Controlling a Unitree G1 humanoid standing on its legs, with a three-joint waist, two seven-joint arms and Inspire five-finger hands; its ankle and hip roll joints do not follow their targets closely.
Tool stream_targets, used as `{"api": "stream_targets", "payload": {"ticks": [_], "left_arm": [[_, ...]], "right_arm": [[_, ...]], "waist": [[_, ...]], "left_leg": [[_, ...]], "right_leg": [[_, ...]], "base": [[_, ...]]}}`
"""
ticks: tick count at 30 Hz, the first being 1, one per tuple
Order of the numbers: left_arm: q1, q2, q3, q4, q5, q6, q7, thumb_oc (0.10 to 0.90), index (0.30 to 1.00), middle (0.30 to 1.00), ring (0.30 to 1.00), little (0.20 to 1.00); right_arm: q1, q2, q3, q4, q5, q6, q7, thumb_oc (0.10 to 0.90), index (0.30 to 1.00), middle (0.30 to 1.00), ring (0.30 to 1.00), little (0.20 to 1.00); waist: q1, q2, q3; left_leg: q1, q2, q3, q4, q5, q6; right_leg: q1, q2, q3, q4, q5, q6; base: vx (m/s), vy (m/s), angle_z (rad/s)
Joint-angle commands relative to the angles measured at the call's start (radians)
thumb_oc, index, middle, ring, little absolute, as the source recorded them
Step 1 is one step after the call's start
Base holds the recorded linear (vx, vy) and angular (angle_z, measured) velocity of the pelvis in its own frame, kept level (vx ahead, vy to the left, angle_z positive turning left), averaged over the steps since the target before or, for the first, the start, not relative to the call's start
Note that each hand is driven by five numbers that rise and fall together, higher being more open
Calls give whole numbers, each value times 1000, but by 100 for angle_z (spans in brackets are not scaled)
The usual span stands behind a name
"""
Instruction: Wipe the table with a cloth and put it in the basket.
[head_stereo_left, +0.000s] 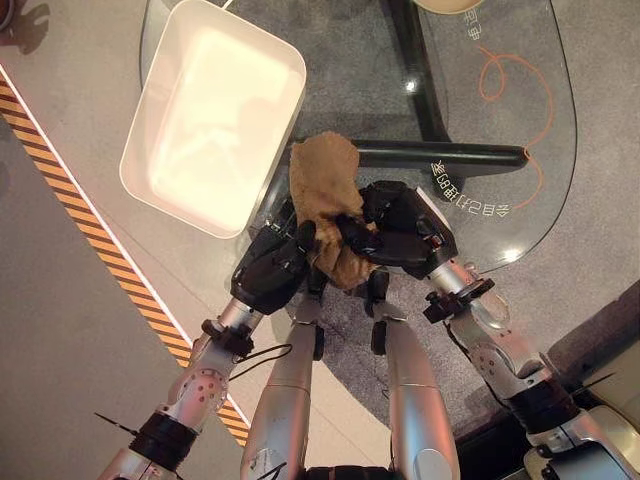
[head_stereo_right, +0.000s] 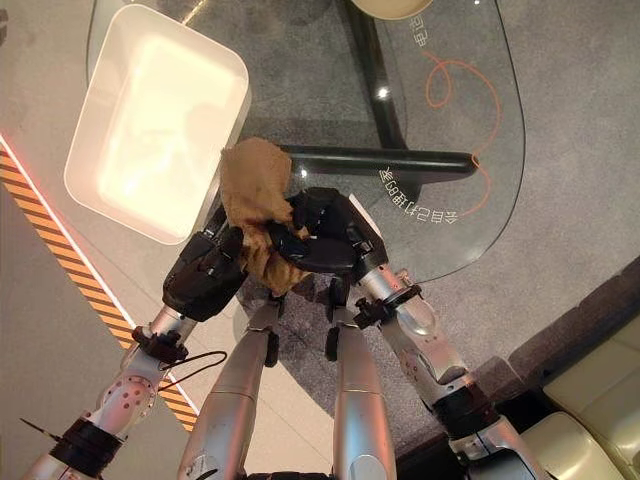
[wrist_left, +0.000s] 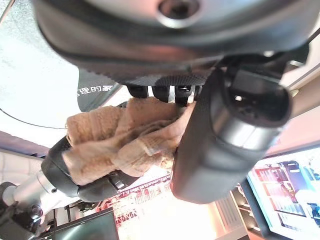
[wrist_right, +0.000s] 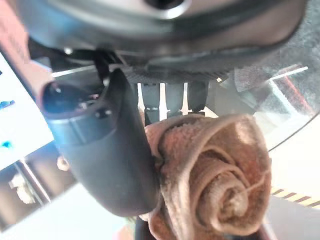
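A crumpled brown cloth hangs above the near edge of the glass table, gripped by my right hand only. My left hand comes in from the lower left, and its thumb and fingers are open at the cloth. My right hand meets it from the right with its fingers curled round the lower part of the cloth. In the right wrist view the cloth shows as a rolled wad against the thumb. The white rectangular basket stands empty, just left of and beyond the hands.
A dark bar of the table's frame runs under the glass just beyond the hands. An orange line printed on the glass loops at the far right. A black-and-orange striped line crosses the floor on the left. A cream seat is at the lower right.
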Motion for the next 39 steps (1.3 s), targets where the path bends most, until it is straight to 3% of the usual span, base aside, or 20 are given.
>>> {"api": "stream_targets", "payload": {"ticks": [1,15,16,17,18,39], "left_arm": [[-35,-64,-20,-258,7,4,-98,800,900,900,900,900],[-49,-81,-76,-270,-71,-14,-118,800,900,900,900,900],[-49,-82,-79,-268,-89,-17,-119,624,749,749,749,724],[-48,-83,-80,-268,-99,-20,-119,136,331,331,331,236],[-48,-85,-82,-267,-117,-28,-113,100,300,300,300,200],[-43,-108,-70,-240,-132,-33,-123,100,300,300,300,200]], "right_arm": [[-43,-29,108,-206,-127,19,190,100,300,300,300,200],[-112,-77,231,-237,-187,81,344,100,300,300,300,200],[-115,-81,236,-234,-191,79,341,100,300,300,300,200],[-116,-81,238,-232,-192,78,339,100,300,300,300,200],[-119,-81,242,-230,-193,77,332,100,300,300,300,200],[-118,-68,218,-204,-193,58,292,100,300,300,300,200]], "waist": [[25,16,-27],[35,13,-27],[36,13,-27],[36,13,-27],[36,12,-27],[36,6,-27]], "left_leg": [[20,-38,47,32,-67,59],[1,-44,36,39,-60,56],[1,-45,35,38,-59,56],[1,-45,35,38,-59,56],[0,-45,35,38,-59,56],[2,-49,30,39,-60,60]], "right_leg": [[38,59,31,-124,99,27],[23,65,30,-123,101,22],[23,65,30,-124,101,21],[23,65,30,-124,101,21],[22,66,30,-123,102,21],[22,69,29,-122,106,22]], "base": [[2,-39,2],[1,-5,1],[4,0,3],[3,0,3],[0,0,0],[0,0,0]]}}
